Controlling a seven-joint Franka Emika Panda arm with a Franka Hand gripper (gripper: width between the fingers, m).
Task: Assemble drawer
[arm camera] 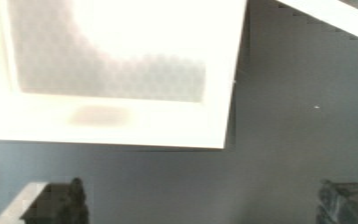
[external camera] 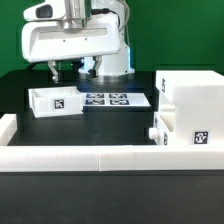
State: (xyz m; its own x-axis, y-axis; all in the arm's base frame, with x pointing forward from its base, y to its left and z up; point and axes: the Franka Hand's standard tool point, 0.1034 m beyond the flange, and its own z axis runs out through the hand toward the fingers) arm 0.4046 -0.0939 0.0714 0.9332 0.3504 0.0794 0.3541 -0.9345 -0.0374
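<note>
On the exterior view's left, the tray lies under the gripper, whose jaws are wide apart and empty. It should straddle one tray wall squarely before closing. The marker board is mid-table, the case at that view's right.

— Where is the case?
— At the exterior view's right: a white cube, upright, tag low on its front.
— The trays?
— One tray lies well apart at the left, open side up. The second tray touches the case's lower left.

robotics lab, green backdrop, black table, tagged marker board, white robot arm
</note>
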